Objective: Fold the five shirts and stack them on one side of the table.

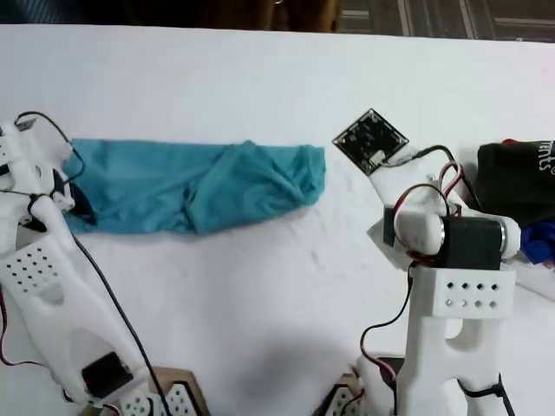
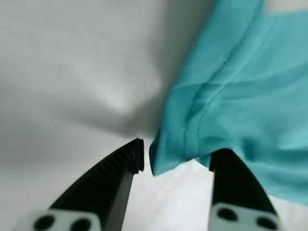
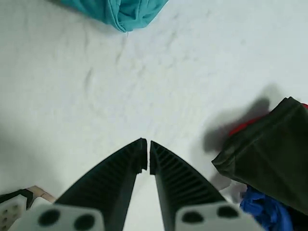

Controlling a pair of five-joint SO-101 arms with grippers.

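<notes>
Nearest you, both arms rise from their bases at the near edge of the white table (image 1: 260, 295), the left arm on the left side and the right arm on the right.

Your right gripper (image 3: 148, 150) hangs over bare tabletop on the right half. Its jaws are pressed together, tips almost touching, and they hold nothing. In the high view a small circuit board (image 1: 371, 139) sits at the far end of that arm's wrist.

Just right of the right arm, at the table's right edge, lies a folded dark shirt (image 1: 513, 180). A crumpled blue cloth (image 1: 539, 241) touches its near side, and a strip of red fabric (image 3: 240, 126) peeks out from under its left edge.

Your left gripper (image 2: 175, 156) is down at the left end of the teal shirt (image 1: 199, 186). Its jaws are spread apart, and the shirt's hemmed corner sits in the gap between them, close to one finger. The jaws are not clamped on the cloth.

The teal shirt is folded into a long band running left to right across the left and middle of the table, beyond the left arm. Its left half is fairly flat and its right half is bunched with diagonal creases. Its rounded right end lies well apart from the dark shirt.
</notes>
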